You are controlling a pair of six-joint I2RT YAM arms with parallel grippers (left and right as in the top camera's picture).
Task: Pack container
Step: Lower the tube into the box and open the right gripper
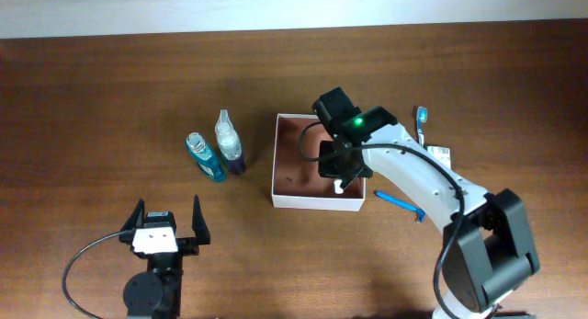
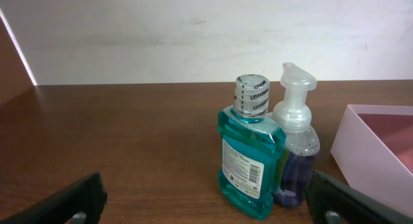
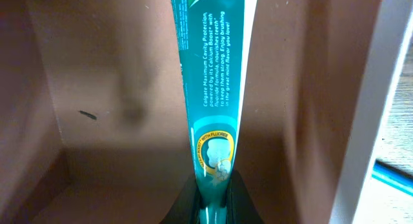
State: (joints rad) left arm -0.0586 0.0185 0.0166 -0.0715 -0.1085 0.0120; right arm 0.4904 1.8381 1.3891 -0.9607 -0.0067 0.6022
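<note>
Overhead: wooden table; container right of centre, open side up; right gripper lowered inside it near its right wall; left gripper near the bottom edge, jaws wide apart, empty; mouthwash bottle and pump bottle close together, just left of the container; thin blue item, possibly a toothbrush, beyond its right wall.

Left wrist: both bottles upright, side by side, ahead of spread fingers; pale container wall at right.

Right wrist: jaws clamped on a teal toothpaste tube above the reddish-brown floor.
</note>
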